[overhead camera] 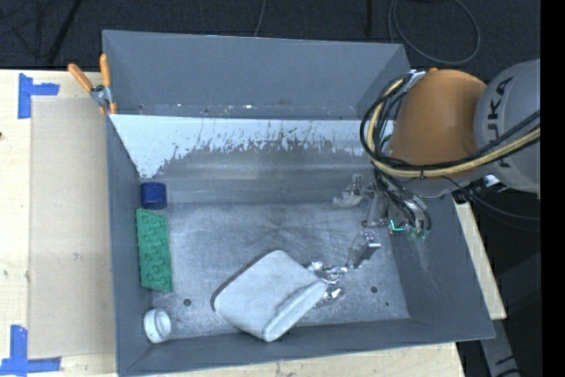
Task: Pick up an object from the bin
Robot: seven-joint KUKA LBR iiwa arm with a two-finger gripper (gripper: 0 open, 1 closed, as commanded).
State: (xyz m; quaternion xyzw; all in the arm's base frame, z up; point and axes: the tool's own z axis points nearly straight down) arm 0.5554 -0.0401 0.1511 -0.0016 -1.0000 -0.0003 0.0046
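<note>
My gripper (360,221) hangs over the right part of the bin floor, below the arm's wrist. Its two metal fingers (354,190) stand apart, so it is open, and nothing is between them. A pale grey soft pouch (265,296) lies flat at the bin's front middle, just left of and below the gripper. At the pouch's right corner sits a small shiny metal clasp (326,272), close to the nearer fingertip; I cannot tell whether they touch.
Along the left wall lie a green studded plate (154,249), a small blue cap (154,194) above it and a white round cap (157,326) in the front left corner. The arm's orange cover and cables overhang the right wall.
</note>
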